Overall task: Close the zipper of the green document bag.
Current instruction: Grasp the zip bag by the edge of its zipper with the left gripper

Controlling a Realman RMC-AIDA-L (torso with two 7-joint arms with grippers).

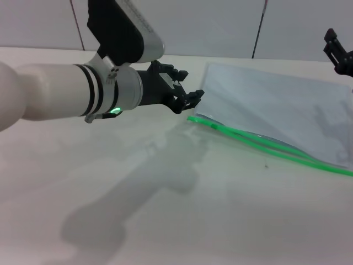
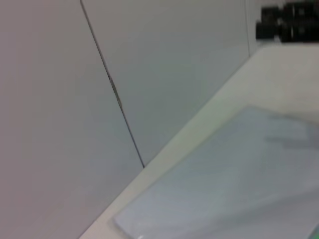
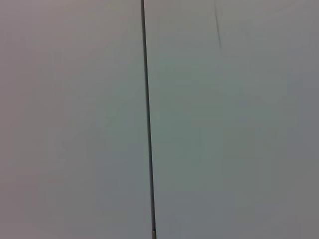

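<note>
Left arm: the white, round-bodied left arm reaches in from the left side across the pale worktop (image 1: 110, 221), its black left hand (image 1: 185, 91) raised a little off the surface and aimed at the near left corner of the bag.
Left hand state: fingers spread, nothing between them; one fingertip sits just above and beside the left end of the green strip, apart from it as far as the head view shows.
Why it is held so: my reading is that the hand is lined up on the end where a slider would start, so a pinch there could be drawn along the edge.
Zipper: the thin bright green plastic zipper (image 1: 259, 144) runs along the bag's near long edge, from the corner by the left hand out to the right side of the view. Its two tracks bow apart through the middle, so it looks open there. I cannot pick out the slider tab for certain.
Bag: the large flat green document bag (image 1: 276, 105) of translucent pale blue-grey plastic lies flat on the worktop, right of centre, green edge towards the robot.
Right hand: the black right hand (image 1: 339, 52) hangs at the far right, above the bag's far corner, seemingly idle; whether it is spread or closed I cannot tell.
</note>
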